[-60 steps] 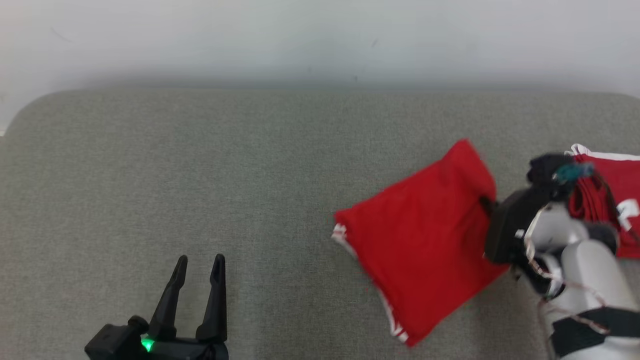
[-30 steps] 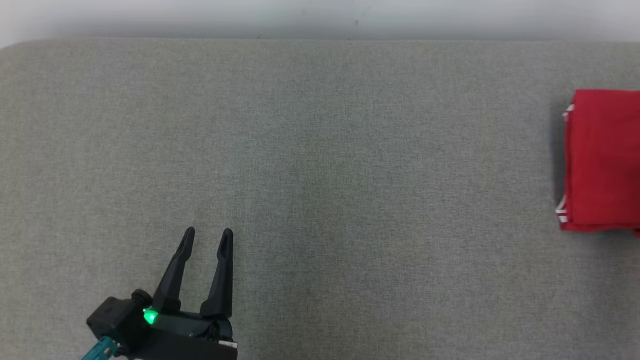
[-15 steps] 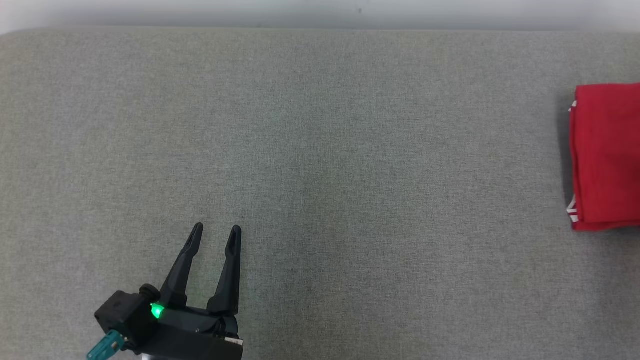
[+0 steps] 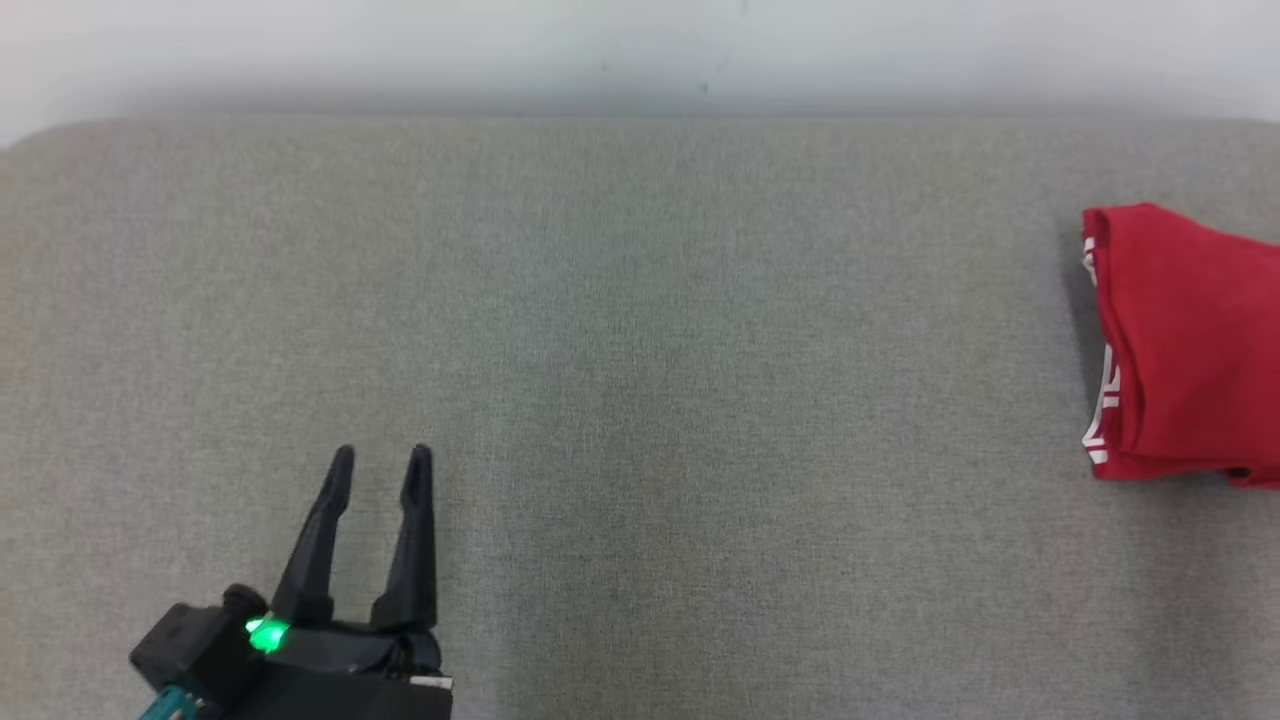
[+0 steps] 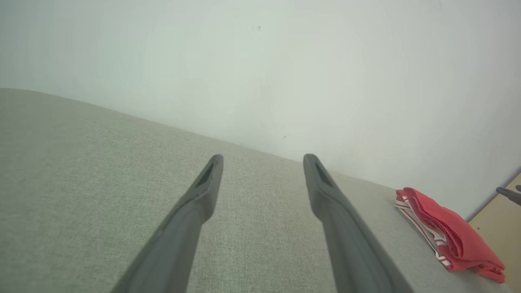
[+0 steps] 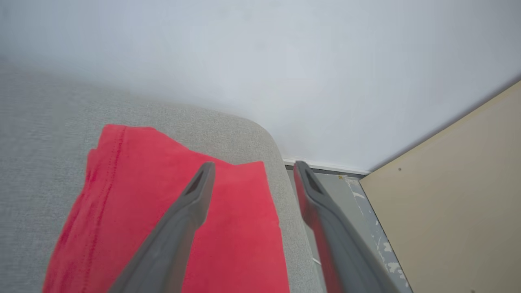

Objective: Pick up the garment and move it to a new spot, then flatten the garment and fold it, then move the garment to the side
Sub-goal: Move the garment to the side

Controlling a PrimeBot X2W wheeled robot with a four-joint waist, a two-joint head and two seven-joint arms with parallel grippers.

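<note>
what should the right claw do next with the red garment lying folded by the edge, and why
Probably draw the right claw up and back, clear of the red garment. Its jaws stand open with nothing between them, and the garment lies folded near the right edge of the grey surface, so the move to the side looks done.

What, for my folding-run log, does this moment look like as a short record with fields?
surface: grey fabric surface, pale wall behind
garment: red garment, white-striped trim, folded, lying at the surface's right end
left gripper: open, empty, over bare fabric at the near left
right gripper: open, fingers above the garment's right edge
task stage: garment looks folded and set aside
</note>
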